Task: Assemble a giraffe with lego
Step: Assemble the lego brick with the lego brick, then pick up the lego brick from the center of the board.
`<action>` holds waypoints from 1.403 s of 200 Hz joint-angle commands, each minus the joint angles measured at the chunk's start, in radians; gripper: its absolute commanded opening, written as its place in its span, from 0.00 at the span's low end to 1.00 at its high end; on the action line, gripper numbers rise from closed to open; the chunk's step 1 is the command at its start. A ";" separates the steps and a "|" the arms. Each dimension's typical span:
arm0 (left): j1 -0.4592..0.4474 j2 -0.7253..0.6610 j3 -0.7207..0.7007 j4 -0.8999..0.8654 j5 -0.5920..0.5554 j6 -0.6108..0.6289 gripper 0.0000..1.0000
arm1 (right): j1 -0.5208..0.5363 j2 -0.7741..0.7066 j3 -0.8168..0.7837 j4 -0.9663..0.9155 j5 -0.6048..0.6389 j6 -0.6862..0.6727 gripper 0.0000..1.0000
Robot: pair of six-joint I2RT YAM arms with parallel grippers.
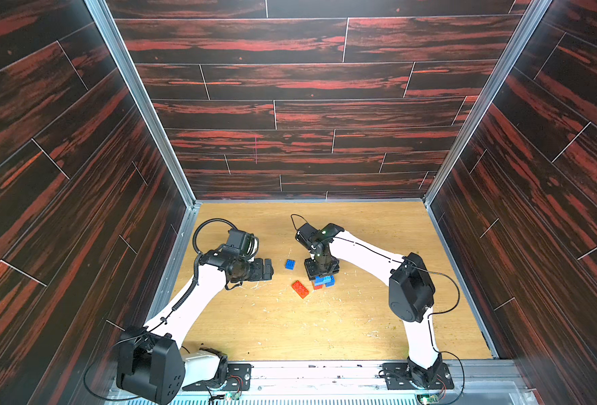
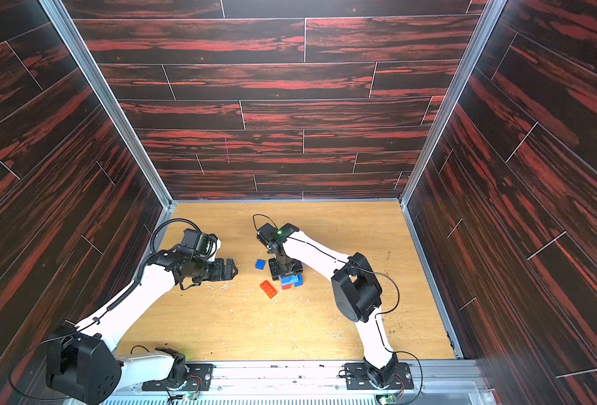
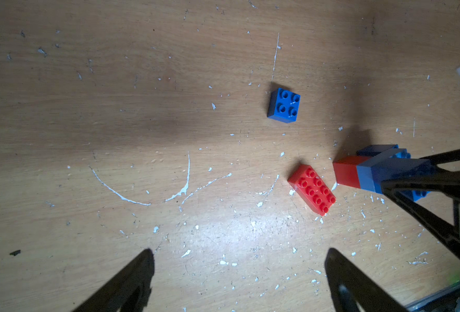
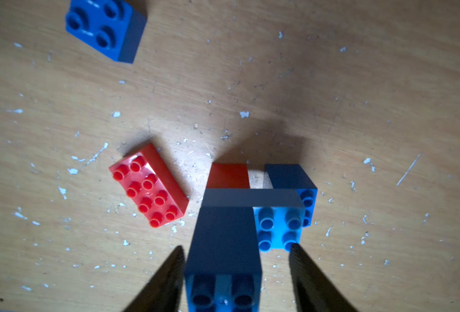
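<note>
1 giraffe (image 4: 250,198), straddled by parted right hand (image 4: 235,245)

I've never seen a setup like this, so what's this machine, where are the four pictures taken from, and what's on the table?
It's a robot with a left arm and right arm, and a partly built Lego giraffe. Two pictures look down from overhead; two come from cameras on the wrists. On the table lie a loose blue square brick and red long brick. The left hand is open and empty. The right hand straddles the giraffe's top brick, open, not gripping.
</note>
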 commanded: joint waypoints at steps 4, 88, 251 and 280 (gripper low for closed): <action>-0.004 -0.019 0.000 -0.031 -0.014 0.012 1.00 | 0.000 -0.073 0.025 0.008 0.021 -0.016 0.70; -0.034 -0.007 0.004 -0.018 -0.038 0.038 1.00 | 0.004 -0.309 -0.211 0.152 -0.023 0.002 0.77; -0.375 0.336 0.164 0.075 -0.160 0.397 0.98 | -0.285 -0.751 -0.718 0.411 -0.239 -0.028 0.77; -0.389 0.427 0.213 0.057 -0.136 0.437 0.98 | -0.308 -0.775 -0.753 0.426 -0.261 -0.034 0.76</action>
